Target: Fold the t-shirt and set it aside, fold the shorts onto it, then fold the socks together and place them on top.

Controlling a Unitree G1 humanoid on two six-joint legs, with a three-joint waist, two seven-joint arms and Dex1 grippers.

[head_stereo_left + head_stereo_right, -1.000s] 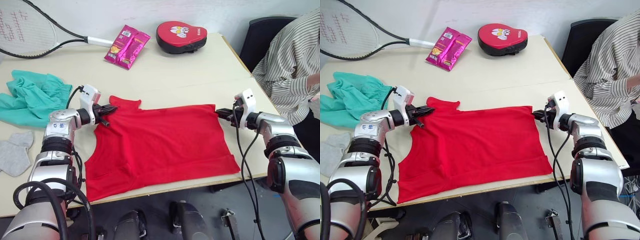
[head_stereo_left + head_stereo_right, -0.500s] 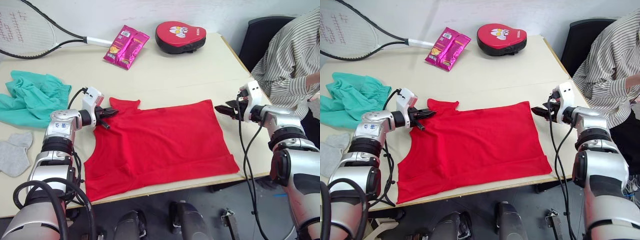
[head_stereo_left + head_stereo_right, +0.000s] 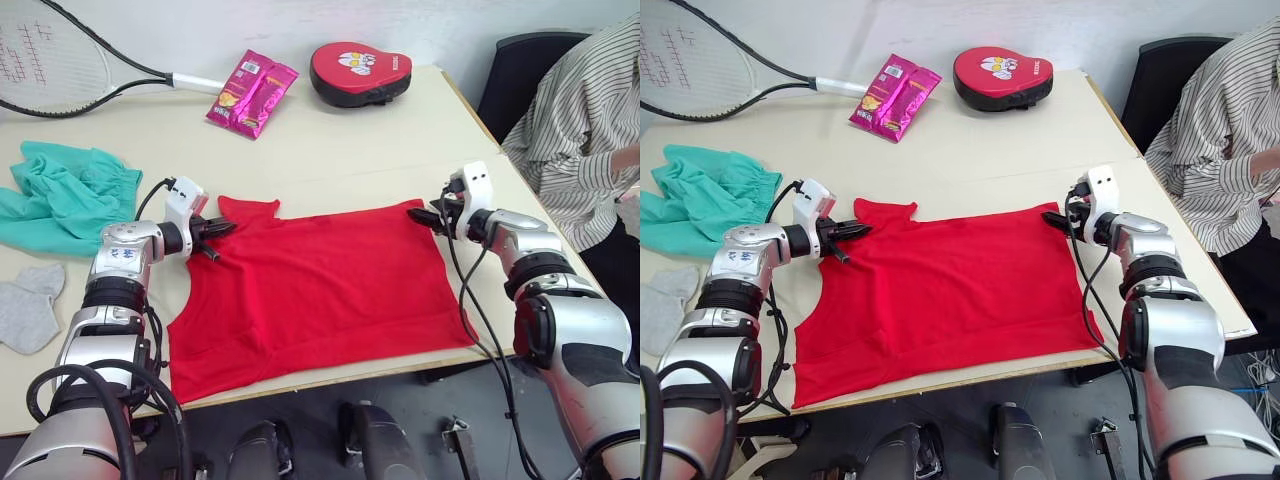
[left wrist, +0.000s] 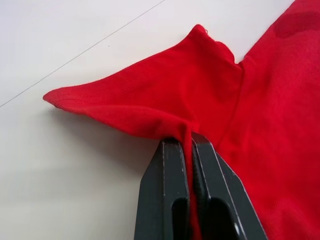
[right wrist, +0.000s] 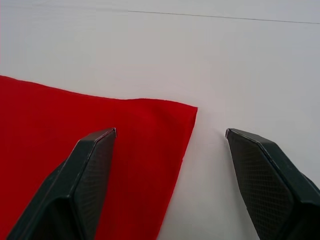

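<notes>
I'm pinching the t-shirt (image 3: 320,290) — lying flat at the table's (image 3: 400,150) near edge — by its sleeve with my left gripper (image 4: 189,150), while my right gripper (image 5: 170,137), jaws wide and empty, is straddling the far hem corner to pair the grips for folding.

A staged test room — a lab or office corner rather than a home — is suggested by what is seen. A plain beige table (image 3: 380,150) made of two butted tops is set against a bare white wall, with a black office chair (image 3: 520,70) at the upper right of the frame and a seated person in a striped shirt (image 3: 585,130) beside it. Unrelated props are laid out along the top of the frame — a tennis racket (image 3: 60,60), pink snack packets (image 3: 252,92) and a red padded pad (image 3: 362,72).
</notes>
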